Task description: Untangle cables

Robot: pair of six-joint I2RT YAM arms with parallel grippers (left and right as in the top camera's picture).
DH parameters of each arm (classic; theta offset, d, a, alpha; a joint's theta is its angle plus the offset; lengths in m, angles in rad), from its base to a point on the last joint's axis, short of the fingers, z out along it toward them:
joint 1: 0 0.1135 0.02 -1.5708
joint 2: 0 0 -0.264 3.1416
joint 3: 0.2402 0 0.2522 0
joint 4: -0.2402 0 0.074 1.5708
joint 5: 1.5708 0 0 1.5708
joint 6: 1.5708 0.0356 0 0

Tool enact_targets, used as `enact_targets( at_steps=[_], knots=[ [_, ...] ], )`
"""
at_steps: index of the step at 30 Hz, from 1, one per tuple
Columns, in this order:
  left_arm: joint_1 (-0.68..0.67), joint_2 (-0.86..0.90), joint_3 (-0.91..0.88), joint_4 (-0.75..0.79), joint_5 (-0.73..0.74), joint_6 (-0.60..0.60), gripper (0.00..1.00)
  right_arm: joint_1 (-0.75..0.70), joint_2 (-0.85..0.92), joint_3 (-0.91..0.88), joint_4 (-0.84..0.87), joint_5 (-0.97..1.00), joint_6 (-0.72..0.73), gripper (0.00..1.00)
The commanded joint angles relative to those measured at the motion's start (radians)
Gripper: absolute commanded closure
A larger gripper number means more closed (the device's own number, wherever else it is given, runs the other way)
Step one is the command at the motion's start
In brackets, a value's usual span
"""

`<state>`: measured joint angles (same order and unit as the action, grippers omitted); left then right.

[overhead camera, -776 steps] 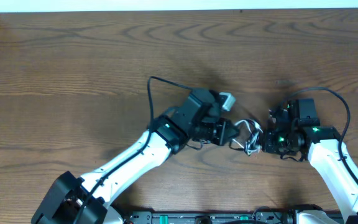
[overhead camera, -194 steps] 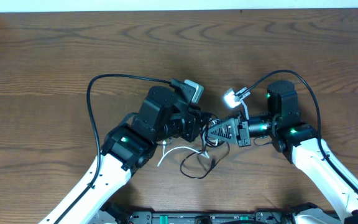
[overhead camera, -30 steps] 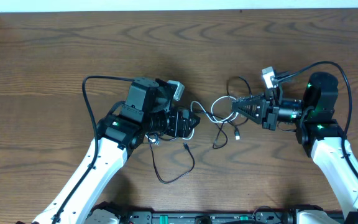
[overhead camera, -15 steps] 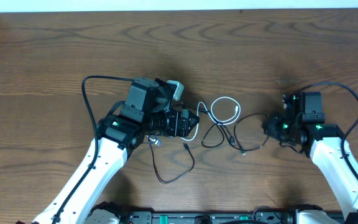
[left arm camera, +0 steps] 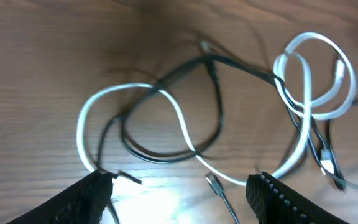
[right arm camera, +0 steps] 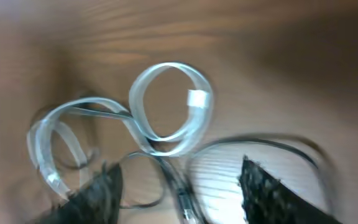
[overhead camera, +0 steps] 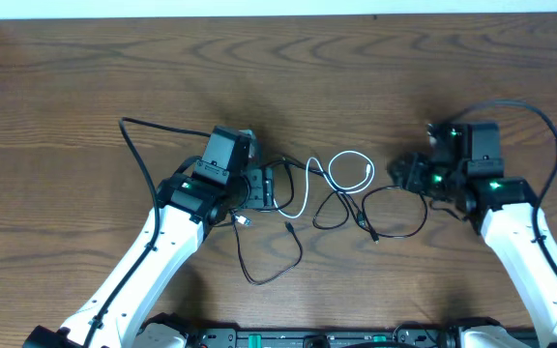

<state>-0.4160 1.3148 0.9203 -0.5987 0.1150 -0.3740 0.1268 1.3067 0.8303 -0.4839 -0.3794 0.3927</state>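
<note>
The cables lie in a loose tangle on the wooden table between my two grippers. A white cable curls into a small loop at the centre, and thin black cables cross it and trail off both ways. My left gripper is open just left of the tangle. In the left wrist view its fingers straddle the white cable, a black loop and a small plug. My right gripper is open at the tangle's right end. The blurred right wrist view shows the white loop ahead and a black cable on the table.
A long black cable runs from the tangle toward the table's front edge beside my left arm. Thick black robot cables arch over each arm. A pale wall strip borders the table's far edge.
My right gripper, shut on a lifted black cable a few seconds ago, pulled it rightward and has opened; that cable now lies on the table. My left gripper has moved well to the left and opened.
</note>
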Motion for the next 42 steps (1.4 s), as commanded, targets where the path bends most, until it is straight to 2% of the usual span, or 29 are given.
enact_targets(
  at_steps=[1,4,6,15,17,20,21,22,25,26,28,32,35,39,42],
  knots=[
    [0.000,0.006,0.000,-0.014,-0.152,-0.109,0.26,0.084,0.006,0.020,0.056,-0.148,-0.042,0.40],
    [0.000,0.006,0.000,-0.094,-0.307,-0.284,0.26,0.189,0.058,0.019,0.130,-0.147,-0.026,0.40],
    [0.001,0.006,0.000,-0.123,-0.341,-0.320,0.26,0.239,0.103,0.019,0.177,-0.147,-0.003,0.40],
    [0.000,0.006,0.000,-0.129,-0.340,-0.320,0.26,0.367,0.315,0.019,0.409,-0.151,0.103,0.42],
    [0.000,0.006,0.000,-0.130,-0.340,-0.320,0.26,0.388,0.368,0.019,0.475,-0.151,0.134,0.48],
    [0.000,0.006,0.000,-0.130,-0.340,-0.320,0.26,0.406,0.427,0.019,0.544,-0.157,0.167,0.51],
    [0.000,0.006,0.000,-0.130,-0.340,-0.320,0.26,0.409,0.438,0.019,0.561,-0.170,0.172,0.56],
    [0.000,0.006,0.000,-0.131,-0.340,-0.320,0.26,0.412,0.454,0.019,0.592,-0.212,0.172,0.65],
    [0.000,0.006,0.000,-0.140,-0.341,-0.319,0.26,0.400,0.461,0.019,0.684,-0.380,0.148,0.98],
    [0.000,0.006,0.000,-0.141,-0.341,-0.319,0.26,0.395,0.458,0.019,0.702,-0.412,0.141,0.99],
    [0.000,0.006,0.000,-0.142,-0.341,-0.319,0.26,0.330,0.431,0.020,0.813,-0.636,0.141,0.99],
    [0.000,0.006,0.000,-0.141,-0.340,-0.320,0.26,0.274,0.344,0.021,0.784,-0.686,0.153,0.99],
    [0.000,0.006,0.000,-0.131,-0.331,-0.320,0.26,0.267,0.227,0.021,0.743,-0.652,0.136,0.99],
    [0.000,0.006,0.000,-0.080,-0.239,-0.319,0.26,0.267,0.064,0.030,0.568,-0.412,0.129,0.99],
    [0.000,0.006,0.000,-0.058,-0.201,-0.315,0.25,0.267,-0.042,0.082,0.297,-0.195,0.095,0.99]
  ],
)
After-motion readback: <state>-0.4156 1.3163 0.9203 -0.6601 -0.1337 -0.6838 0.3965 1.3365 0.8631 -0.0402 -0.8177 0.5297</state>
